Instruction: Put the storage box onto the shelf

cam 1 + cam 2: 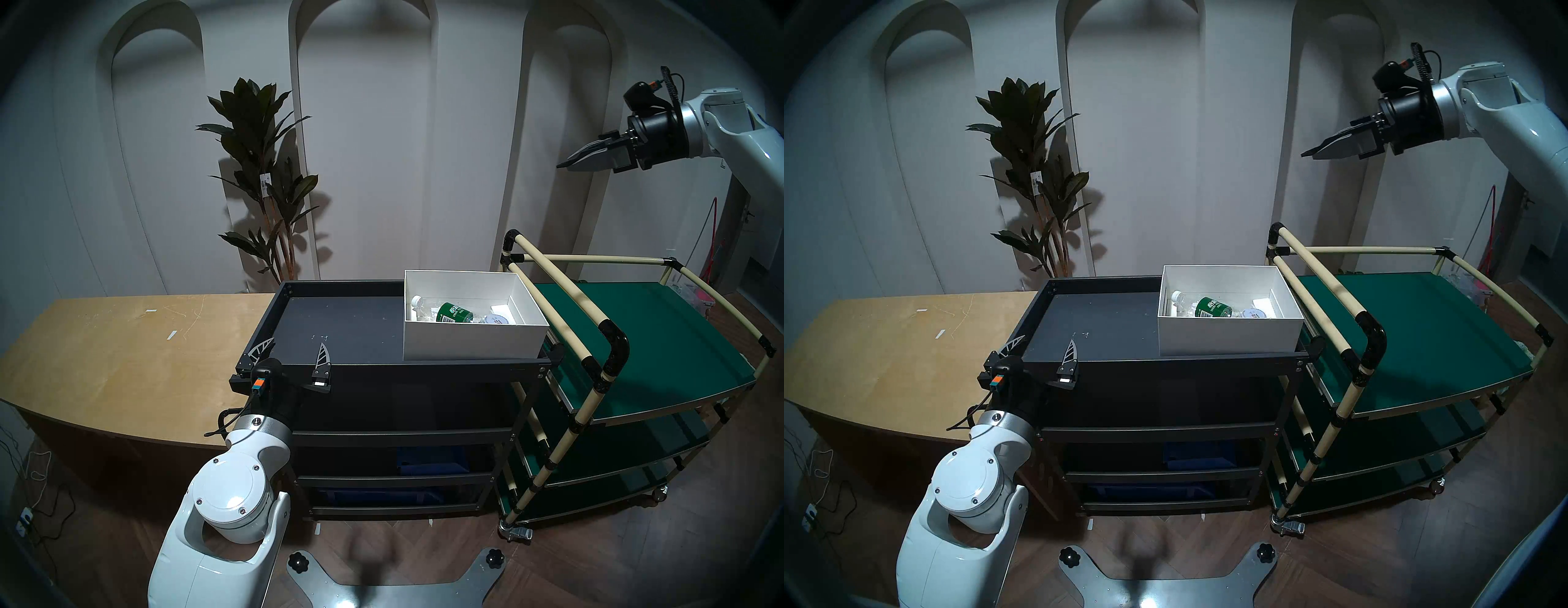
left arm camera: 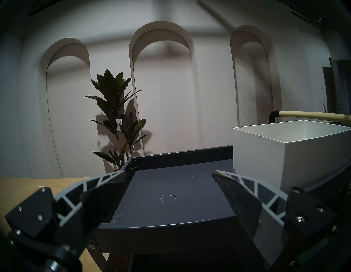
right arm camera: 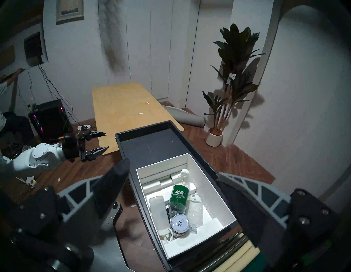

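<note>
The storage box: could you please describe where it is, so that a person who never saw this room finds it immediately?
Find the black shelf standing between the wooden table and the green cart. The storage box sits on the shelf's top tray, at the end beside the cart. It is the only white, lidless box, with bottles lying inside.

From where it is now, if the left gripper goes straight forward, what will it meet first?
Probably nothing at first: the open left gripper points level just above the shelf, and the storage box stands off to its right. Depth is uncertain; the lower fingers might graze the front rim.
</note>
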You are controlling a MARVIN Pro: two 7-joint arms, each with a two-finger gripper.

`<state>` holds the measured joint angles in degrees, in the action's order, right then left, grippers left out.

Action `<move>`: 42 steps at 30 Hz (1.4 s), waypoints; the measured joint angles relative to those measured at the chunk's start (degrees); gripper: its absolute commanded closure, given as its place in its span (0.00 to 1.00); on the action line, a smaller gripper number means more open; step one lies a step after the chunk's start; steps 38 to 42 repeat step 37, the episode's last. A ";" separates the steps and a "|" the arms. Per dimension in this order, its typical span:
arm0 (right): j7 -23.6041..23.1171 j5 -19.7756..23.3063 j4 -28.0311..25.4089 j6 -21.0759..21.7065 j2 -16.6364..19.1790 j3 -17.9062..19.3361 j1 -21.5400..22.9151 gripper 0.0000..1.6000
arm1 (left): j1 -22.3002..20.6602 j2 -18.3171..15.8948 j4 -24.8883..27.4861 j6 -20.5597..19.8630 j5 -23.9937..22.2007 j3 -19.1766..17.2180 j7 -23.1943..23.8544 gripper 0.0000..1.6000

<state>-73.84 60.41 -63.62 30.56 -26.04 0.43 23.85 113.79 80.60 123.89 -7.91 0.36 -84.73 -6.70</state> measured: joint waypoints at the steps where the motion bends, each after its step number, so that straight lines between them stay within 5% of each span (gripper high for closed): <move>1: -0.09 0.00 0.00 -0.15 0.18 0.02 0.02 0.00 | 0.00 0.00 0.00 0.00 0.00 0.00 0.00 0.00; 12: -3.13 -2.17 0.13 -7.87 7.93 -0.39 -0.71 0.00 | 0.03 -0.12 0.00 0.00 -0.11 0.01 -0.05 0.00; 23: -2.53 0.38 -7.44 -19.88 15.08 -1.77 -5.77 0.00 | 0.22 -0.26 0.36 0.00 -0.29 0.01 -0.08 0.00; 36: 10.93 9.46 -13.70 -32.09 11.83 -4.55 -12.81 0.00 | 0.50 -0.45 0.72 -0.01 -0.59 -0.05 -0.10 0.00; 42: 10.93 9.46 -13.70 -32.09 11.83 -4.55 -12.81 0.00 | 0.50 -0.45 0.72 -0.01 -0.59 -0.05 -0.10 0.00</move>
